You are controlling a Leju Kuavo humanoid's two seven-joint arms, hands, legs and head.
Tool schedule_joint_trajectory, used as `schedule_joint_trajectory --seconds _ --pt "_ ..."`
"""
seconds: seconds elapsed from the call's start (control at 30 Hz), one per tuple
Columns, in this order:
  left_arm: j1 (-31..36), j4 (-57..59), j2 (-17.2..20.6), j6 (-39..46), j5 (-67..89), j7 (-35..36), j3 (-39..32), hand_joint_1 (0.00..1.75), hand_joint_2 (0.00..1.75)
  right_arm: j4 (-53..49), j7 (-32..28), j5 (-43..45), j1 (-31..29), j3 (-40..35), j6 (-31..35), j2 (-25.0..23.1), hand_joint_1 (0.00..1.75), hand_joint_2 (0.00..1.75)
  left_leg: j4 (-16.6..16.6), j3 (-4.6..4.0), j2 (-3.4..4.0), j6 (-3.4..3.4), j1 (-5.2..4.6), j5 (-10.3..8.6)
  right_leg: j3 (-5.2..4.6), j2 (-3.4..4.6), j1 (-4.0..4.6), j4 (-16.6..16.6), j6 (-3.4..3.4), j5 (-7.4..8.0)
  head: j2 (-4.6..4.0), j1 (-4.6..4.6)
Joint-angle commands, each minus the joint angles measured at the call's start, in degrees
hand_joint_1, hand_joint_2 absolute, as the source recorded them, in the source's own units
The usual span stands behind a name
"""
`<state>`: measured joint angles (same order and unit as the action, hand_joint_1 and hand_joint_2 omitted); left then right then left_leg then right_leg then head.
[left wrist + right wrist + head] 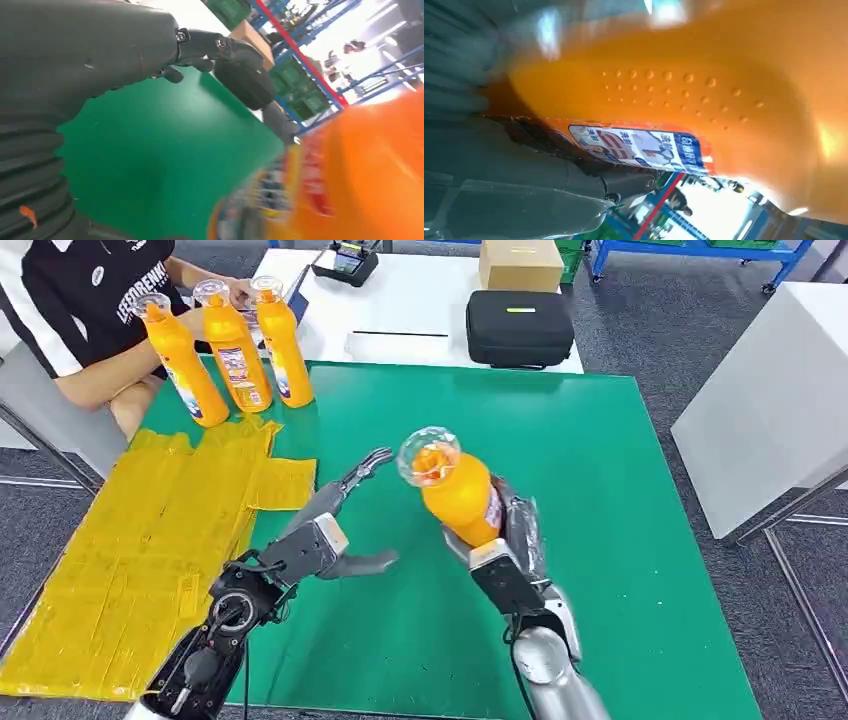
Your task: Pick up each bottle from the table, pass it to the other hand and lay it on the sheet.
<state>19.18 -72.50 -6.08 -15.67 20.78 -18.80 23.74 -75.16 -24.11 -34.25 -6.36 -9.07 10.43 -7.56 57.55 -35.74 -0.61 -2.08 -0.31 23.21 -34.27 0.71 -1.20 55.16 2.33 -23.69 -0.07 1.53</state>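
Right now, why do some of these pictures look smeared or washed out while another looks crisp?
The head view is sharp and evenly lit, with glare on the clear cap of the orange bottle in the right hand. In the left wrist view the bottle is a smeared blur beside the open left hand, and the bright background is blown out. In the right wrist view the bottle sits very close, soft, with white highlights.

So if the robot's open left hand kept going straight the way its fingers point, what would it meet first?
Probably the orange plastic bottle with the clear cap held by the right hand. The left hand points up and right toward it, though depth is unclear.
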Motion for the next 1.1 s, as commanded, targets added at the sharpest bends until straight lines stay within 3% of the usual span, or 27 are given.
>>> schedule_joint_trajectory --seconds 0.03,0.4,1.0,1.03,1.07,1.1 --pt "3.0 4.0 -0.6 -3.7 -7.1 1.6 0.3 0.0 1.75 12.8 -1.0 1.2 -7.7 -7.4 1.0 -0.8 1.75 1.75 0.0 0.26 0.16 0.13 0.06 0.11 0.23 0.07 0.08 0.0 -0.13 -0.05 0.0 0.0" --pt "1.8 4.1 -0.7 -6.9 -18.2 3.2 0.1 0.0 1.75 21.8 -2.6 1.2 -11.3 -15.6 2.8 -2.8 1.75 1.75 0.0 0.42 0.21 0.18 0.09 0.17 0.38 0.09 0.1 -0.1 -0.16 -0.1 0.0 0.0" --pt "3.7 7.8 -2.1 -3.8 -23.2 3.8 0.6 0.0 1.75 24.4 -1.9 1.4 -14.5 -19.7 3.7 -4.1 1.75 1.75 0.0 0.28 0.02 0.16 0.08 0.13 0.28 -0.08 0.09 0.0 -0.14 -0.12 0.0 -0.02" --pt "3.6 7.8 -2.3 -3.3 -23.6 3.9 0.3 0.63 1.75 24.7 -1.8 1.5 -14.7 -19.6 3.7 -3.9 1.75 1.75 0.0 0.37 0.06 0.19 0.09 0.18 0.36 -0.07 0.1 0.0 -0.18 -0.16 0.0 0.0" --pt "3.2 7.4 -2.5 -2.8 -24.1 4.0 -0.2 1.75 1.75 25.4 -1.9 1.9 -15.0 -19.6 3.8 -3.8 1.75 1.75 0.0 0.23 0.02 0.13 0.07 0.11 0.23 -0.08 0.08 0.0 -0.12 -0.1 0.0 -0.02" --pt "2.8 7.0 -2.5 -2.3 -24.6 4.2 -0.4 1.75 1.75 26.2 -2.3 2.4 -15.3 -19.7 4.2 -3.7 1.75 1.75 0.0 0.33 0.04 0.17 0.1 0.18 0.34 -0.08 0.11 0.0 -0.17 -0.16 0.0 -0.02"
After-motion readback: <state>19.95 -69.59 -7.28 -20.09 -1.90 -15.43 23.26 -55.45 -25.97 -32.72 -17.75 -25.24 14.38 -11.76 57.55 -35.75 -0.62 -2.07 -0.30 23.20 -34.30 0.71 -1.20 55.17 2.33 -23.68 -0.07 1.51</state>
